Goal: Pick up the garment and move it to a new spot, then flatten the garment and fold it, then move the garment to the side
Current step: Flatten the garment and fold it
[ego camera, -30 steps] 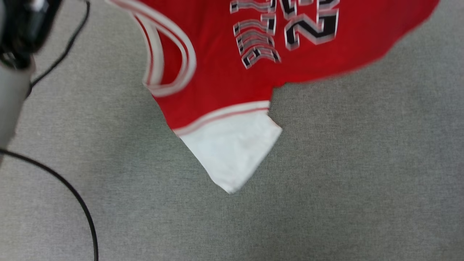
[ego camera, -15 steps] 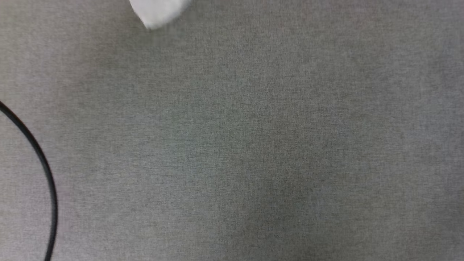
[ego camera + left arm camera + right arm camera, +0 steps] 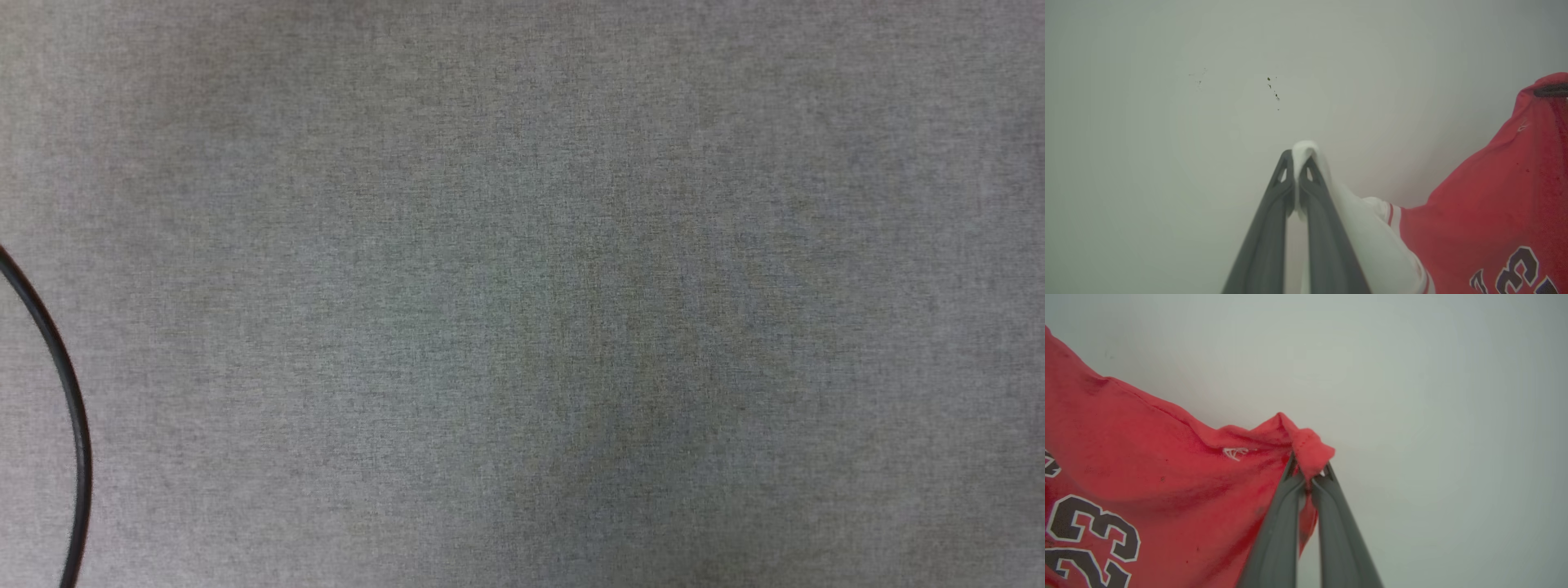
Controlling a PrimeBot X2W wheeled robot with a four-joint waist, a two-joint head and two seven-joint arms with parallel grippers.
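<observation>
Grey fabric counter (image 3: pixel 522 294). Red T-shirt (image 3: pixel 1147 457) aloft: left gripper (image 3: pixel 1299 171) fingers clamped on white sleeve (image 3: pixel 1363 228), right gripper (image 3: pixel 1309 475) fingers on hem (image 3: pixel 1310 451). Step: relocation, likely; next, lower it spread flat.

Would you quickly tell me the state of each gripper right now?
Left gripper: shut on the garment, pinching its white sleeve.
Right gripper: shut on the garment, at a bunched red edge.

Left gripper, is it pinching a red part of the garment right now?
No, the left gripper is shut on white sleeve fabric of the garment, and the red part starts beyond the striped trim, clear of the fingers.
</observation>
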